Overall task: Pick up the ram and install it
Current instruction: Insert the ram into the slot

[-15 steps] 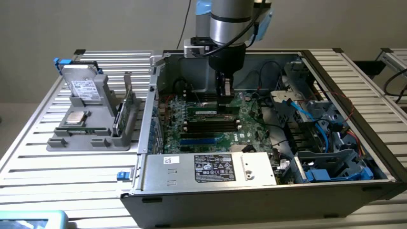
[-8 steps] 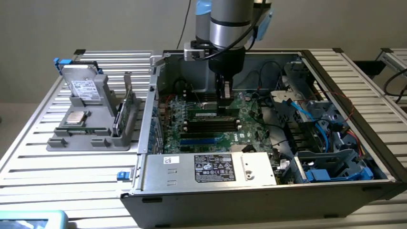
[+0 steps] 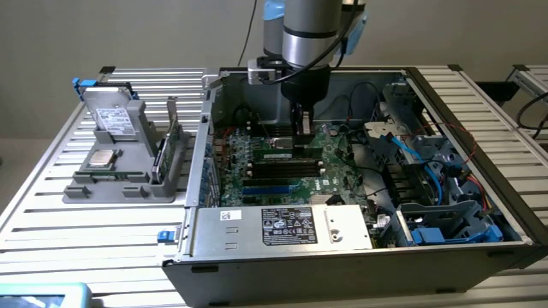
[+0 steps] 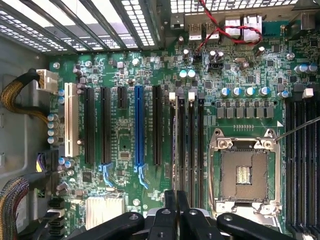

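Claw is down inside the open case, centre of the exterior view, jaws pinched nearly together on the ram. That's my read: a green stick with a pale label sits directly under me, standing on edge over the memory slots on the motherboard. Can't tell if it's seated or only resting on a slot. In the wrist view my claw lines up with one of the memory slots beside the empty processor socket.

Handling, my judgement:
- Light, thin, stiff board, likely brittle if bent or twisted.
- Chips and edge contacts are the bits not to squeeze or scrape.
- Best hold is the long top edge near the middle, faces flat between the pads, so it sits square to the slot.
- Faces look smooth, so a skewed grip could let it pivot.

Writing:
- The ram's label is too small to read.
- Power supply sticker, lower centre of the exterior view: dense print and marks, none legible.
- Hard drive, in the grey fixture at the exterior view's left: white label, also unreadable.
- The one brand I can make out is Dell, on the motherboard.
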### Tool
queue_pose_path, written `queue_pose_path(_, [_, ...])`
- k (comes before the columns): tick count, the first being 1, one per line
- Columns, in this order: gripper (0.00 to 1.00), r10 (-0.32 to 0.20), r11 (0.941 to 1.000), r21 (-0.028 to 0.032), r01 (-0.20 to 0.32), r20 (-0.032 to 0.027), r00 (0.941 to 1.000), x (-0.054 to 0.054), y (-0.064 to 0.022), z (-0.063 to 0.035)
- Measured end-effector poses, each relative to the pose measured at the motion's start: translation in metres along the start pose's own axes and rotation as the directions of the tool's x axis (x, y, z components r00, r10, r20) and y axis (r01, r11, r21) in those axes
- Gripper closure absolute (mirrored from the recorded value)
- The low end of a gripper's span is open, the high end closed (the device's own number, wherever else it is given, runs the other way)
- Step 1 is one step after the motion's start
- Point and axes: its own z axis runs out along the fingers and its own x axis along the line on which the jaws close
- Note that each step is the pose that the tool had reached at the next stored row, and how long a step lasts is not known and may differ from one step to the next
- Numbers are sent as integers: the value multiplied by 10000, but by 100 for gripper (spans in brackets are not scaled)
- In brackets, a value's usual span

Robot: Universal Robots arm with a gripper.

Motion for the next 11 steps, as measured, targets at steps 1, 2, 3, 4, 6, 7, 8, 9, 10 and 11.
queue_pose_path(1, [87, 1, 10000, 9, -1, -6, 10000, 0, 0, 5])
queue_pose_path(2, [87, 2, 10000, 18, -2, -11, 10000, -1, 0, 11])
queue_pose_path(3, [87, 3, 10000, 26, -3, -14, 10000, -1, 0, 17])
queue_pose_path(4, [87, 4, 10000, 33, -4, -18, 10000, -1, 0, 22])
queue_pose_path(6, [87, 5, 10000, 46, -4, -25, 10000, 0, 0, 34])
queue_pose_path(7, [87, 5, 10000, 52, -5, -29, 10000, 1, 0, 41])
queue_pose_path(8, [87, 7, 10000, 58, -7, -33, 10000, 1, 0, 48])
queue_pose_path(9, [87, 9, 10000, 66, -9, -38, 10000, 1, 0, 56])
queue_pose_path(10, [87, 11, 10000, 77, -11, -42, 10000, 0, 0, 66])
queue_pose_path(11, [87, 11, 10000, 89, -11, -48, 10000, -1, 0, 76])
